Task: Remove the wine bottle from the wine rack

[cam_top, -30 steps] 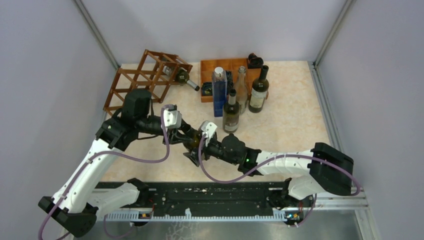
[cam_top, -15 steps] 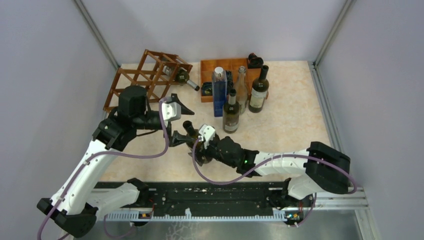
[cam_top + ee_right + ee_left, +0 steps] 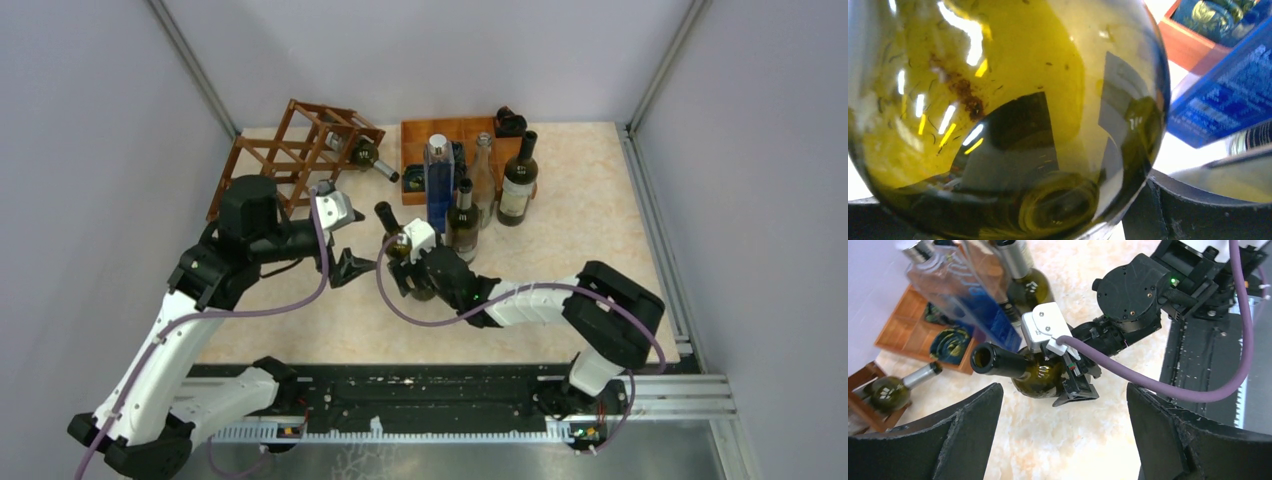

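Olive-green wine bottle [image 3: 1020,371], clear of the wine rack [image 3: 285,160], is clamped round its body by the right gripper [image 3: 410,268] and tilted, neck angled towards the rack, over the marble-patterned table [image 3: 580,250]. The left gripper [image 3: 1064,395] hovers just beside it, its black fingers [image 3: 963,435] spread wide and holding nothing. A second bottle [image 3: 365,153] lies in a cell at the rack's right end, its neck sticking out towards the orange-brown tray [image 3: 415,130]. By the tray stand a tall blue bottle [image 3: 438,185], a clear bottle [image 3: 484,175] and two dark bottles [image 3: 462,225] with pale labels, whose writing is too small to read from above. The right wrist view alone shows white print on the blue bottle's side, too blurred to make out, with the olive glass pressed close and filling most of the picture. Only the left wrist view looks into the held bottle's open mouth. Only the top view takes in the whole reddish-brown lattice at the table's far left.
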Controlling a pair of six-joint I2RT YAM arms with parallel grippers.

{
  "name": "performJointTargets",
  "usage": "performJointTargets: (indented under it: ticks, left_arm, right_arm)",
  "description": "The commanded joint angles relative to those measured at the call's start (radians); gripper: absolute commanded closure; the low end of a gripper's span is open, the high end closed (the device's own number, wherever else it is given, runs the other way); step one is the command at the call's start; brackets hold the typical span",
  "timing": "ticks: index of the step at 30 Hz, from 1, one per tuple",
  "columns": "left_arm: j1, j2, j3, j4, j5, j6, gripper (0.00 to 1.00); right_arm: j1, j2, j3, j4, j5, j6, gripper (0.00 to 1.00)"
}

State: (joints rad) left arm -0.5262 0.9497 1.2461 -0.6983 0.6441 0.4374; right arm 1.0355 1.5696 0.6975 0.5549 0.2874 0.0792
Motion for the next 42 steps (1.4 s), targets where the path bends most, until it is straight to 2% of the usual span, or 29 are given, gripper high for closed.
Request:
performJointTargets:
  ticks: [1, 13, 21, 29, 34, 42]
  left_arm:
    - [0.031, -0.025, 0.002, -0.07, -0.096, -0.021, 0.01]
    - [0.049, -0.088, -0.06, -0.095, -0.239, -0.059, 0.01]
    - [0.048, -0.09, -0.075, -0.128, -0.183, -0.023, 0.01]
    - [0.048, -0.094, -0.071, -0.2, -0.097, 0.086, 0.01]
    - [0.048, -0.1, -0.073, -0.21, -0.093, 0.122, 0.01]
    - [0.048, -0.095, -0.084, -0.217, -0.101, 0.16, 0.01]
  right_arm:
    - [-0.005, 0.057, 0.146, 0.229, 0.063, -0.015, 0.92]
    - [-0.032, 0.24, 0.213, 0.423, 0.207, -0.012, 0.93]
    - [-0.059, 0.273, 0.208, 0.466, 0.252, -0.006, 0.91]
    - [-0.07, 0.298, 0.2, 0.49, 0.292, -0.001, 0.75]
    - [-0.074, 0.303, 0.209, 0.483, 0.289, -0.002, 0.57]
    - [-0.074, 0.257, 0.166, 0.466, 0.271, 0.033, 0.38]
